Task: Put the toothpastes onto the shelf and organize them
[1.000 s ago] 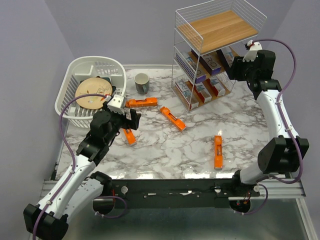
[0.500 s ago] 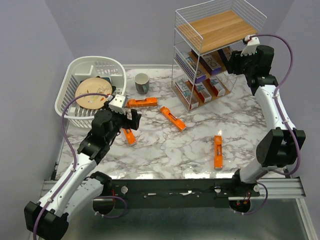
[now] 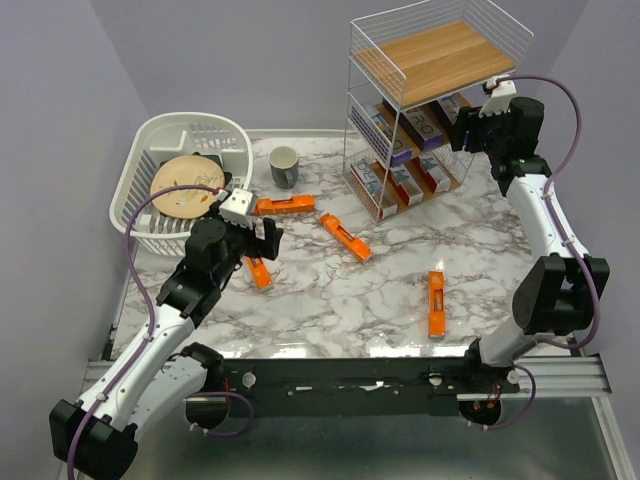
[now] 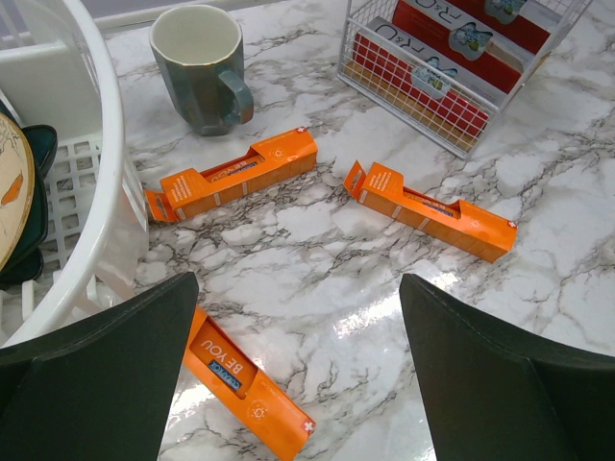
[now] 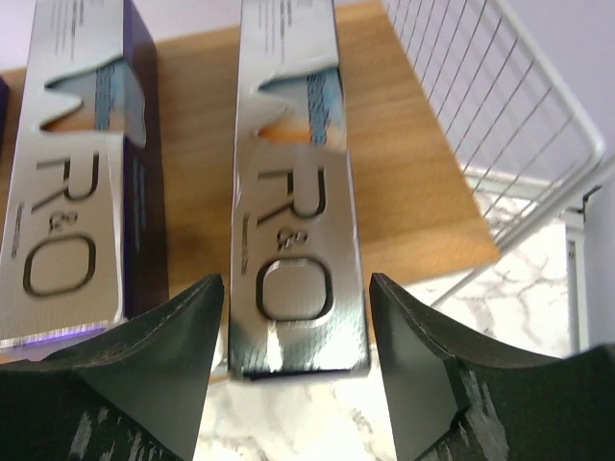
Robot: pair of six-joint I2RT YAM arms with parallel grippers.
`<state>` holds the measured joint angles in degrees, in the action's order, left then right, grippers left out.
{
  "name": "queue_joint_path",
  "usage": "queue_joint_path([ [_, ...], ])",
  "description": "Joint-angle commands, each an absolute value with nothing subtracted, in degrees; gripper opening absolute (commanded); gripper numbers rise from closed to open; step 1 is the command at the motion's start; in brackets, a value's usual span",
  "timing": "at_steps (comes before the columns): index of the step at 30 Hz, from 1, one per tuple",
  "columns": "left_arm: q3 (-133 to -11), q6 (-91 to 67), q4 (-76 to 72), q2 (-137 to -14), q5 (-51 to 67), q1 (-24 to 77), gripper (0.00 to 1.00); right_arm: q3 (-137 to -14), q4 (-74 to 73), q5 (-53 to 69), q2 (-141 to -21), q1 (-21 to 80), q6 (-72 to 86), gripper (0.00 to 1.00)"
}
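One silver toothpaste (image 5: 298,192) lies end-on into shelf (image 5: 408,182) | right hand (image 5: 296,293) straddles it, grip unclear | left hand (image 4: 298,288) spread

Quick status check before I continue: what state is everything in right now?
Left gripper: open, hovering over the table.
Right gripper: open, astride the silver toothpaste on the shelf middle tier.
Orange toothpastes: four, lying flat on the table.
Mug: upright, empty.
Shelf: top board bare, lower tiers stocked.
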<state>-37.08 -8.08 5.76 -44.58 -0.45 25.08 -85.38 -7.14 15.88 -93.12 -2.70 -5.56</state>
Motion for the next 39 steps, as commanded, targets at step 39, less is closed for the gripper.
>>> queue_joint_path([
  [39, -39.37, -7.38, 5.54, -48.78, 2.02, 24.7, 0.99, -88.68, -6.32, 26.45, -96.77, -6.76, -17.14, 0.49],
])
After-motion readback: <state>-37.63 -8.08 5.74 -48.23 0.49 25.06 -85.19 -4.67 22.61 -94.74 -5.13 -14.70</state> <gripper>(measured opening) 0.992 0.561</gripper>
